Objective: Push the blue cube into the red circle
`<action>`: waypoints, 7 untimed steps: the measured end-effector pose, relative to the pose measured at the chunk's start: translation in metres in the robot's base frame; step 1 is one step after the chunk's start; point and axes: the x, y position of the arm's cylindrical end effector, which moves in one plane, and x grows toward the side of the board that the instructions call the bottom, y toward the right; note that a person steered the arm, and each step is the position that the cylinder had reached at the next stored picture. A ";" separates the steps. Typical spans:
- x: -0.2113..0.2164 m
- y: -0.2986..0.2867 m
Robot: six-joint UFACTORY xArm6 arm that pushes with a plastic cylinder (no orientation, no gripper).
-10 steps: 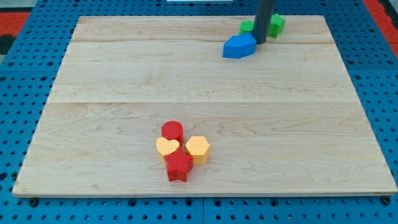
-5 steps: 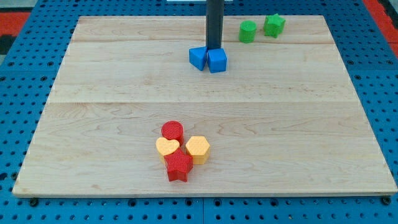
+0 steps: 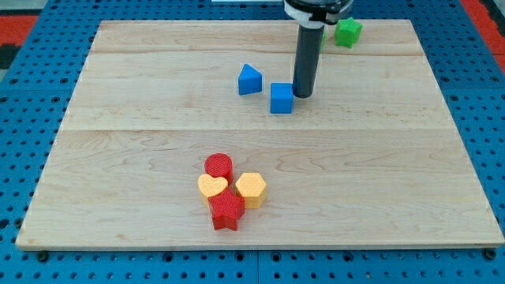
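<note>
Split the blue pair within the last few seconds: touching then, apart now, with the blue cube (image 3: 281, 98) nudged toward the view's bottom and the blue triangular block (image 3: 249, 80) left behind, further to the view's left of my tip (image 3: 302, 95) and slightly toward the view's top. Swung round as well, from the top side of the pair to the right side of the cube, touching it or just beside it; cannot tell which. As end effector, carries only a bare dark rod, so nothing to stand apart, come together or clamp. Judged useful for the task: isolates the cube, so a push need not drag the triangular block along. Still leaves a long run, with the red circle (image 3: 218, 166) well apart, down and to the view's left of my tip, against the yellow heart (image 3: 211, 186) and near the yellow hexagon (image 3: 251, 188) and red star (image 3: 227, 211) on the counter (image 3: 118, 118). Probably calls for shifting a little toward the view's top before driving diagonally down-left.
</note>
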 end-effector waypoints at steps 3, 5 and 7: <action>0.018 -0.053; 0.037 -0.050; 0.037 -0.058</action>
